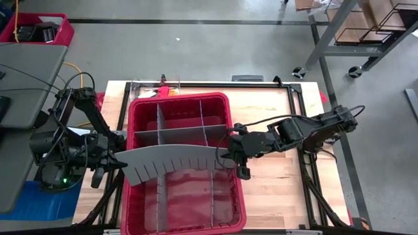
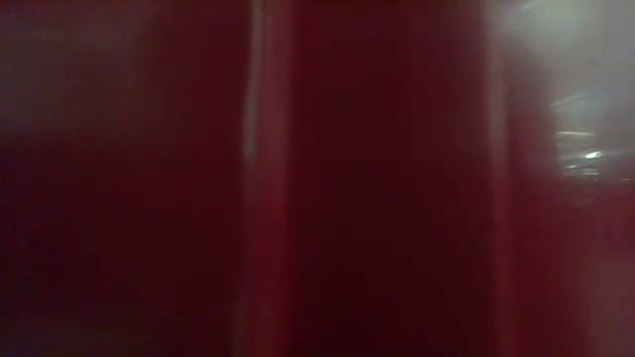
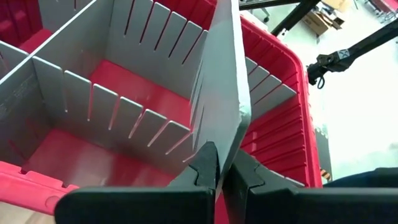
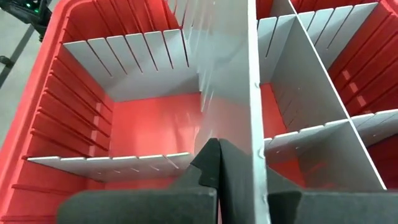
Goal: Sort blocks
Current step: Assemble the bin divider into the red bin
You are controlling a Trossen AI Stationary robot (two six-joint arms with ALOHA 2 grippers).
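Both grippers, the left gripper (image 1: 119, 163) and the right gripper (image 1: 226, 154), are clamped on opposite ends of one grey slotted divider sheet (image 1: 173, 161), holding it bowed across the middle of the red bin (image 1: 134, 196), while no blocks can be seen anywhere.
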